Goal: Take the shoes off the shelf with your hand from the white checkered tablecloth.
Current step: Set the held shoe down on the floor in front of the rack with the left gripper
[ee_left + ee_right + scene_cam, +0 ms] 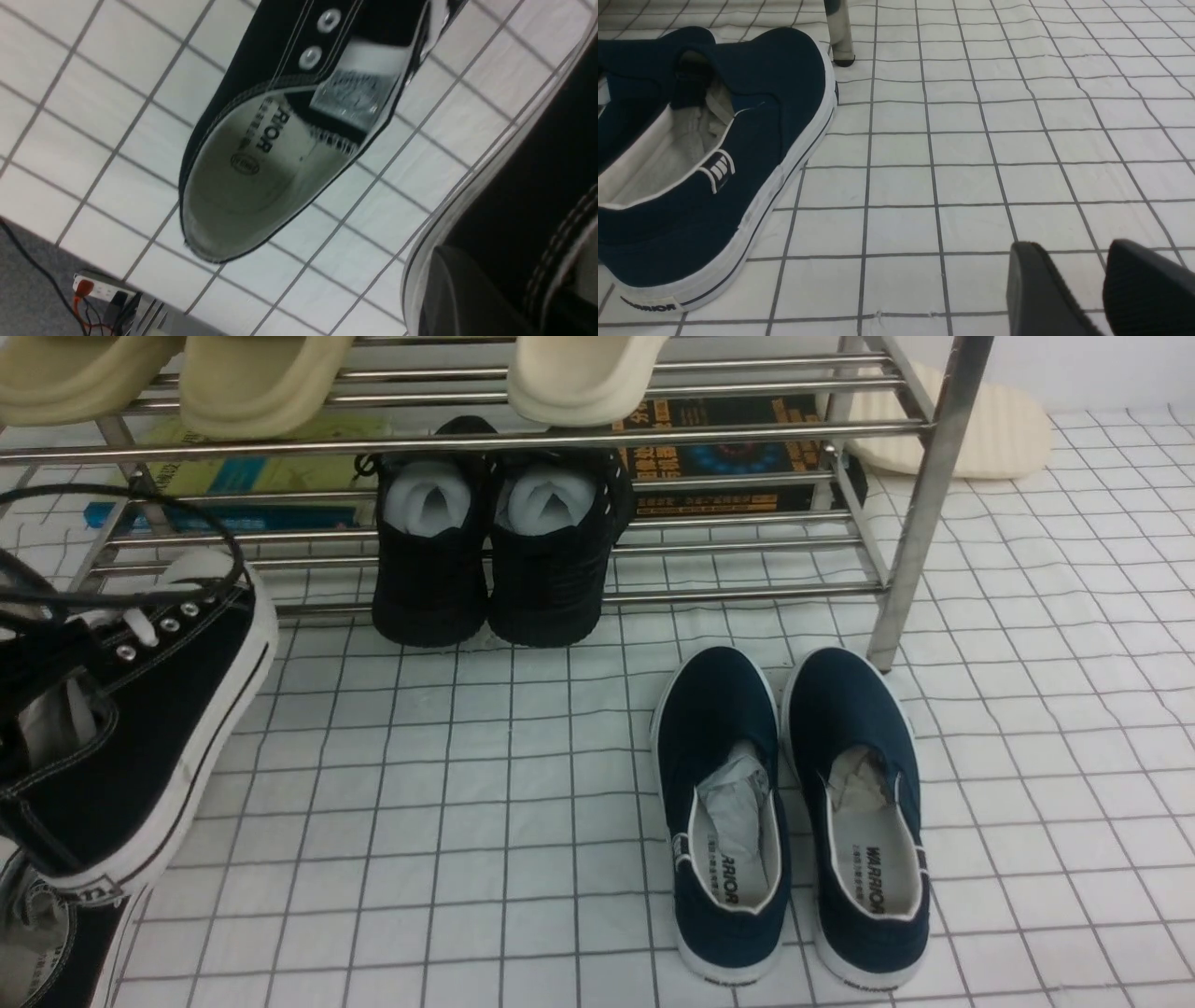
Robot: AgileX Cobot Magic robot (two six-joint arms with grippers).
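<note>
My left gripper (514, 298) is shut on one black canvas sneaker (140, 728), one finger (453, 289) against its outer side by the white sole. The sneaker hangs tilted above the white checkered tablecloth (467, 821) at the far left, in front of the steel shelf (653, 429). In the front view the gripper is hidden behind it; only black cables (93, 551) show. The second black sneaker (56, 943) lies on the cloth below, also in the left wrist view (261, 154). A cream slipper (579, 378) sits on the upper tier. My right gripper (1083, 280) is open and empty, low over the cloth.
Navy WARRIOR slip-ons (794, 803) stand on the cloth right of centre, by the shelf's front leg (920, 504). All-black paper-stuffed shoes (495, 551) lean on the lower tier. Two beige slippers (252, 383) sit top left. A power strip (98, 289) lies beyond the cloth's edge.
</note>
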